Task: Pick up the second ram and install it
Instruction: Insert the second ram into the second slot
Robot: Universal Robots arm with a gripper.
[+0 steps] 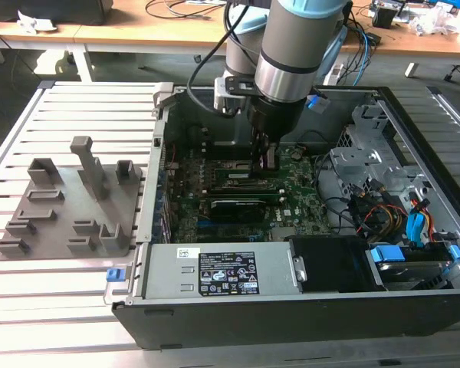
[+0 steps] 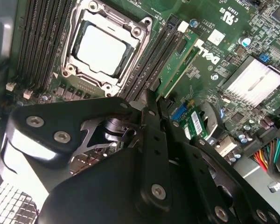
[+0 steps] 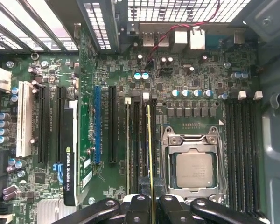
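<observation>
The second ram (image 3: 149,149) is a thin green stick held on edge above the memory slots beside the processor socket (image 3: 192,168) on the green motherboard (image 3: 116,70). In the second wrist view the second ram (image 2: 179,60) runs away from the black fingers along the dark slots. My gripper (image 3: 150,201) straddles the near end of the stick, one finger on each side, shut on it. In the exterior view my gripper (image 1: 264,159) reaches down inside the open computer case, over the middle of the motherboard (image 1: 291,192).
A grey fixture plate (image 1: 61,215) with upright blocks lies on the slatted table at the exterior view's left. Inside the case are a graphics card (image 1: 241,205), a power supply (image 1: 215,272), drive bays with coloured cables (image 1: 391,211) and a heatsink (image 2: 252,81).
</observation>
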